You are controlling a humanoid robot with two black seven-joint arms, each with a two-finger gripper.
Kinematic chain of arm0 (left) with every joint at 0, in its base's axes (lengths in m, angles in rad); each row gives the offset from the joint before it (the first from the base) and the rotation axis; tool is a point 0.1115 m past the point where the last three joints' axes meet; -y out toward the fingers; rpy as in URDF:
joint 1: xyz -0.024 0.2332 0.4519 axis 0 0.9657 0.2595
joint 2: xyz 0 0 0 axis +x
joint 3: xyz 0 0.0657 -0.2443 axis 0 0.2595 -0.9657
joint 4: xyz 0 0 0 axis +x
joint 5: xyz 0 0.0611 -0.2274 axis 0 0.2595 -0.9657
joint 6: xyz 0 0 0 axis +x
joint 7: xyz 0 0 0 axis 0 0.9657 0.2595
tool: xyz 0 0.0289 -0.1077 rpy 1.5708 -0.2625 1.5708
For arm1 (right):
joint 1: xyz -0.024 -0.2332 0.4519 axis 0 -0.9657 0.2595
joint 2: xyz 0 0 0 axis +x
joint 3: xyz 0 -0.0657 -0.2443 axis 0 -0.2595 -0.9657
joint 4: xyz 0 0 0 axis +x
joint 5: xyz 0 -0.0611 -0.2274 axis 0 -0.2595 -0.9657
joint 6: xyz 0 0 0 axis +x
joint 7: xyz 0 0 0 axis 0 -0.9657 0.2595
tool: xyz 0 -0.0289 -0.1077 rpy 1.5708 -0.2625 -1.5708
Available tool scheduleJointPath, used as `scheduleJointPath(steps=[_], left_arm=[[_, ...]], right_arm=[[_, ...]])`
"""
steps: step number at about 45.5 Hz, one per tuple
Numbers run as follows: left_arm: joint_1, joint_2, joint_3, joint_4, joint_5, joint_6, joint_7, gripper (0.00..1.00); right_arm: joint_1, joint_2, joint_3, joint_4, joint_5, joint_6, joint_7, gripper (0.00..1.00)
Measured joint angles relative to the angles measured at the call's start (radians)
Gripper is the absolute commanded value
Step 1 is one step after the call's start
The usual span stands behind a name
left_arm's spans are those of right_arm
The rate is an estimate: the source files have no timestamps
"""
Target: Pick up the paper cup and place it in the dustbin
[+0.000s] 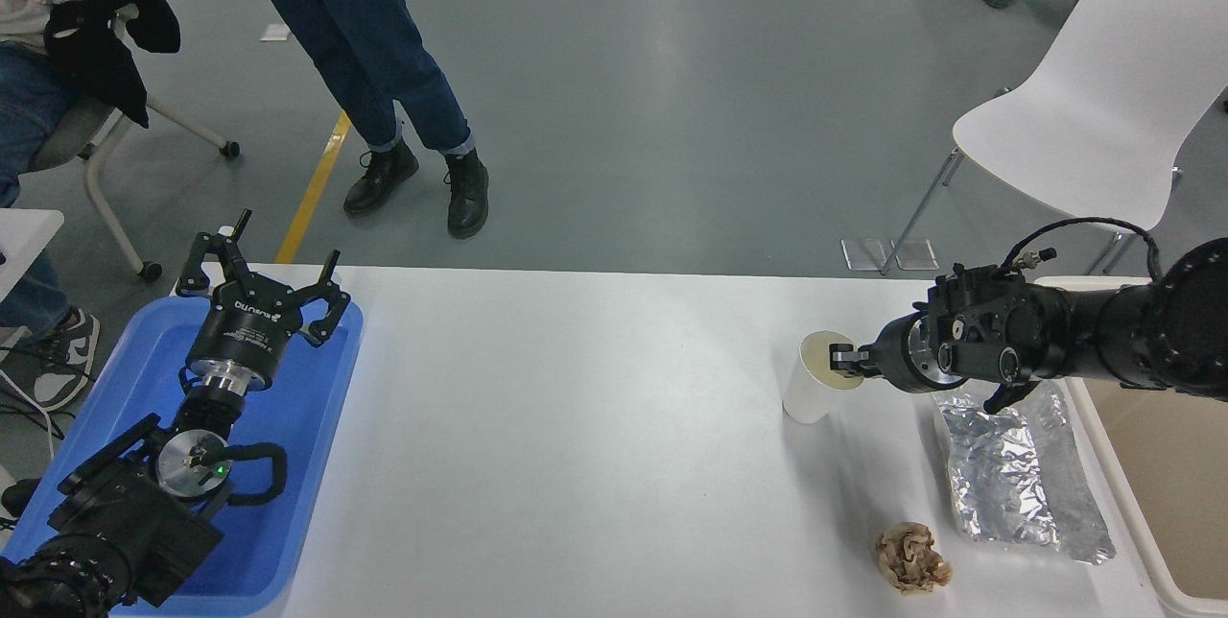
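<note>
Paper cup: upright on the white table toward its right side, cream inside showing nothing in it. Right gripper: reaches in from the right edge, fingers closed on the cup's near rim. Dustbin: beige, at the table's right edge, visible interior bare. Foil sheet and crumpled brown paper ball: near the front right corner. Left gripper: fingers spread, parked over the blue tray at the left edge.

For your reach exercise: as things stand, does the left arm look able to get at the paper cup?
Probably not. The left end effector sits over the blue tray at the table's left end, while the paper cup stands far right, with the right end effector at its rim.
</note>
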Motion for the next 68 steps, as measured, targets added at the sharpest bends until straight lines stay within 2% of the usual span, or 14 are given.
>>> scheduleJointPath(steps=[15, 27, 33, 40, 68], left_arm=[[-0.001, -0.001, 0.0, 0.0, 0.0, 0.0, 0.002, 1.0], [-0.001, 0.0, 0.0, 0.0, 0.0, 0.0, 0.003, 1.0], [-0.001, 0.0, 0.0, 0.0, 0.0, 0.0, 0.003, 1.0], [-0.001, 0.0, 0.0, 0.0, 0.0, 0.0, 0.003, 1.0], [-0.001, 0.001, 0.0, 0.001, 0.0, 0.0, 0.003, 1.0]], right_arm=[[0.205, -0.061, -0.061, 0.232, 0.004, 0.049, 0.001, 0.0], [0.485, -0.104, -0.109, 0.406, 0.011, 0.302, 0.004, 0.0], [0.608, -0.126, -0.124, 0.436, 0.014, 0.444, 0.005, 0.0], [0.753, -0.146, -0.166, 0.456, 0.028, 0.542, 0.006, 0.0], [1.084, -0.172, -0.364, 0.526, 0.099, 0.626, 0.008, 0.0]])
